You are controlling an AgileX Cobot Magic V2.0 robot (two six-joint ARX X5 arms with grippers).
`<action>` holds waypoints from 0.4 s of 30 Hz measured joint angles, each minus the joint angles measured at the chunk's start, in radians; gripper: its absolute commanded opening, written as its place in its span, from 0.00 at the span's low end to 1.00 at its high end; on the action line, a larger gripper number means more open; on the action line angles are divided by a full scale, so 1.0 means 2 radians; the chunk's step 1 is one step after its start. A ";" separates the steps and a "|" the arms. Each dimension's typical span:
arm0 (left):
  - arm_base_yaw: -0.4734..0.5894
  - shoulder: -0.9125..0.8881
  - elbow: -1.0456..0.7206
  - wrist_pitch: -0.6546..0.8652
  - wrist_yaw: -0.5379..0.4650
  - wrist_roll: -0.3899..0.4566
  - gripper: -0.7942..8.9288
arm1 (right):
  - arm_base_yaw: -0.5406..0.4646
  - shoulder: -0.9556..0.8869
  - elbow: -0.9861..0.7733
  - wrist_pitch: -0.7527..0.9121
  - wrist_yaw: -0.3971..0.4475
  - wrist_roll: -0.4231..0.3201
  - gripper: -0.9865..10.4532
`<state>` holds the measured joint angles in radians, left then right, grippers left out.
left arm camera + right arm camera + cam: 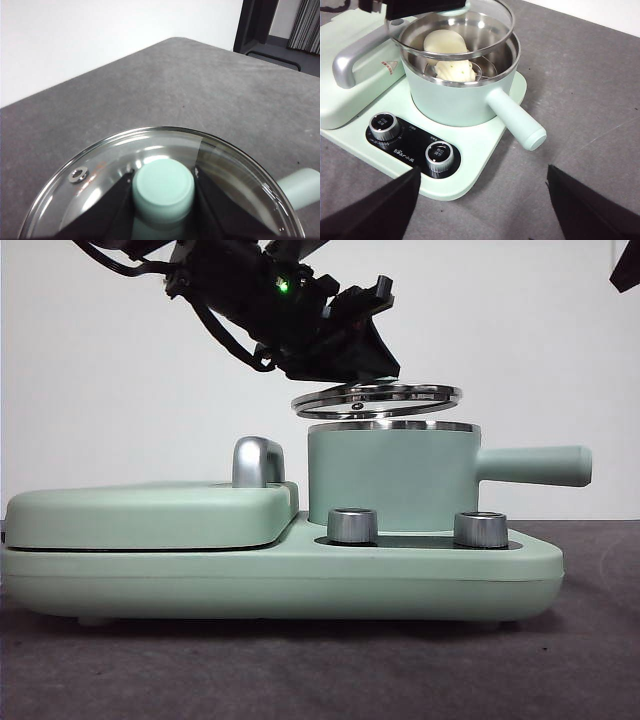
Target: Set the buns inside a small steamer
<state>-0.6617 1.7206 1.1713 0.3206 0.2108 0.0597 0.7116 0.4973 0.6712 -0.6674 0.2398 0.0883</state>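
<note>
1. Buns, two of them, are lying inside the small steamer on a wire rack: the smooth bun is sitting at the far side, the ribbed bun just nearer, and the two are touching. Both are cream-white and soft-looking.
2. Pot of the steamer is standing upright on the right part of the cooker base; it is round, mint green with a steel rim, and its straight handle is pointing right in the front view, long axis level.
3. Left gripper is pinching the green knob of the glass lid between its two black jaws, holding the lid tilted just above the pot's rim, not seated.
4. Right gripper is hanging near the cooker's front with its jaws spread wide, holding nothing.
5. Flat grill lid with one chrome handle is sitting on the left of the base.
6. Two ribbed metal dials are standing on a black panel in front of the pot.
7. Dark grey felt-like table is carrying the cooker.
</note>
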 measured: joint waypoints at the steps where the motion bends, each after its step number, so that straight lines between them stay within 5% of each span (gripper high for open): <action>1: 0.000 0.001 0.000 0.003 0.000 0.000 0.09 | 0.000 0.000 0.000 0.000 0.000 0.000 0.44; 12: -0.006 0.014 0.000 0.007 0.000 0.000 0.09 | 0.000 0.000 0.000 0.000 0.000 0.000 0.44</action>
<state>-0.6727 1.7477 1.1717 0.3340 0.2111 0.0593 0.7116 0.4973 0.6712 -0.6674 0.2398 0.0883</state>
